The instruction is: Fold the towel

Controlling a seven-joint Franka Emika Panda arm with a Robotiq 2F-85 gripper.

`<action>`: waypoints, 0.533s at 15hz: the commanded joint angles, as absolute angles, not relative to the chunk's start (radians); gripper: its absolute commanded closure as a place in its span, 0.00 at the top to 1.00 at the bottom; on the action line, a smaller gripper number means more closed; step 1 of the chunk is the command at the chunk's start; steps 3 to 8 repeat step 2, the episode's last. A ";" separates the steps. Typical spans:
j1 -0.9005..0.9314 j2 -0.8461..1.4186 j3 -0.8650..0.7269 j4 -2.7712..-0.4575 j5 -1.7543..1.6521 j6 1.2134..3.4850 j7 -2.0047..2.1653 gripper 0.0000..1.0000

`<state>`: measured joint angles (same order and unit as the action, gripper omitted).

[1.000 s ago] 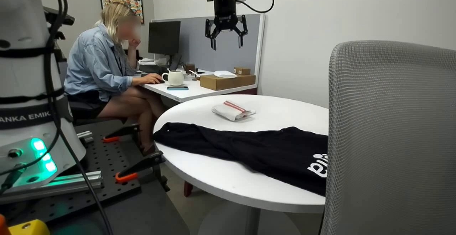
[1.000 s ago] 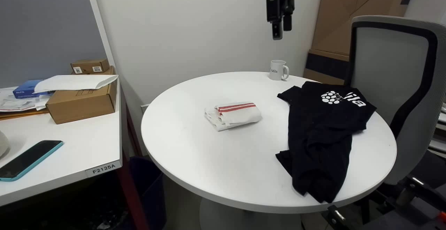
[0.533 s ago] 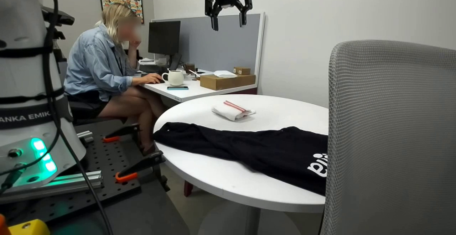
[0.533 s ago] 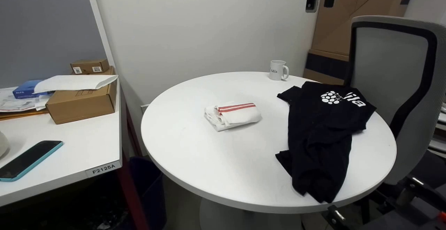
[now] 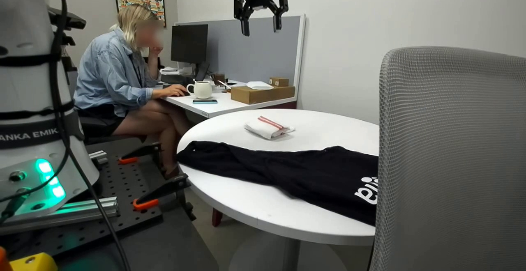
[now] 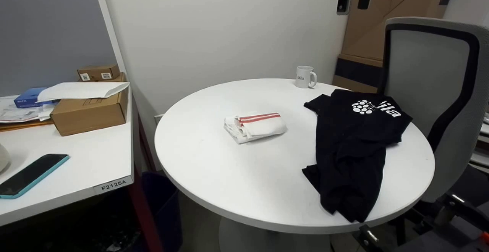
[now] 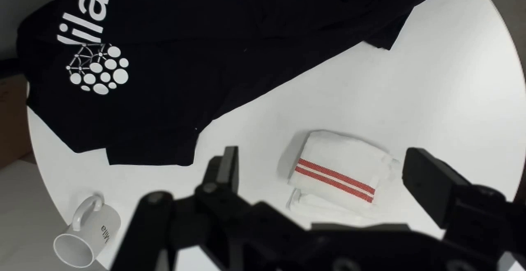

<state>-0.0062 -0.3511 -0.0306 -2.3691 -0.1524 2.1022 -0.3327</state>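
In an exterior view, the black shirt [image 6: 351,149] lies along the right of the round desk [image 6: 214,175], its near end reaching close to the rim. Left of it, the white desk runs out to its left edge. The towel [image 6: 259,126] lies around the middle, folded, red stripes up, apart from the shirt. A mug [image 6: 304,77] stands upright by the far edge, pale inside. High over the desk, the fingers [image 5: 245,28] point down, spread apart.

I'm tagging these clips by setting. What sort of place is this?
Most likely an office: a person sits at a desk with a monitor, the desk edge bears a printed label reading F2125A, and a mesh-backed chair stands by the round table.
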 commanded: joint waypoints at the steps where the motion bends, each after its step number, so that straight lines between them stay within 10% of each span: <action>1: 0.003 -0.351 -0.038 -2.367 -0.156 2.099 -0.330 1.00; 8: 0.003 -0.351 -0.038 -2.367 -0.156 2.099 -0.330 1.00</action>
